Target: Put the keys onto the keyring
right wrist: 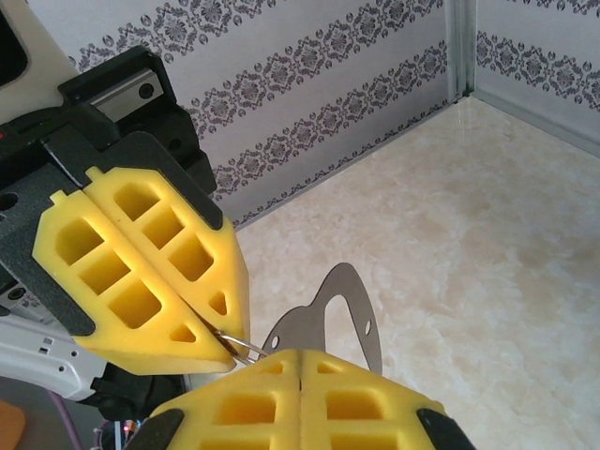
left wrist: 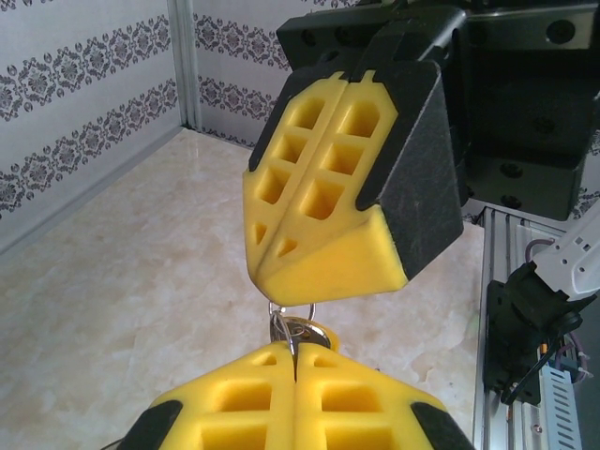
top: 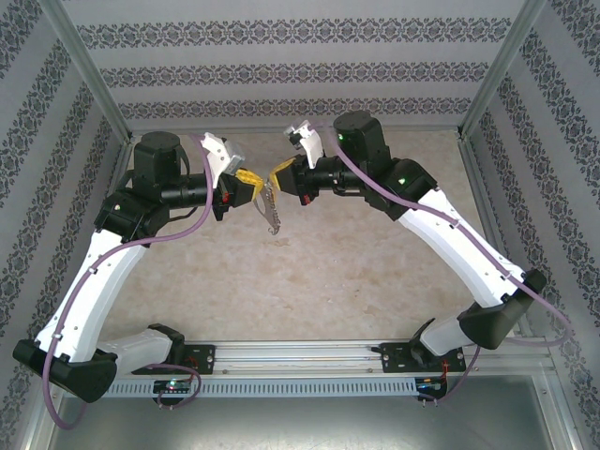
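Hidden: yellow pads [left wrist: 319,272] cover the grip points on the keyring [right wrist: 244,348]; key count unclear.
Left hand [top: 249,184]: closed, pinching the keyring, pointing to 3 o'clock.
Right hand [top: 280,175]: closed on the same keyring, pointing to 9 o'clock.
Keys [top: 272,214]: dangling at 6 o'clock beneath both hands, above the surface [top: 309,281].

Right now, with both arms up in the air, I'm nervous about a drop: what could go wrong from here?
The left tool and right tool pinch the keyring and keys by thin edges, well above the table; a slip would likely drop everything. The tool tips nearly touch, so a small misalignment could make them collide.
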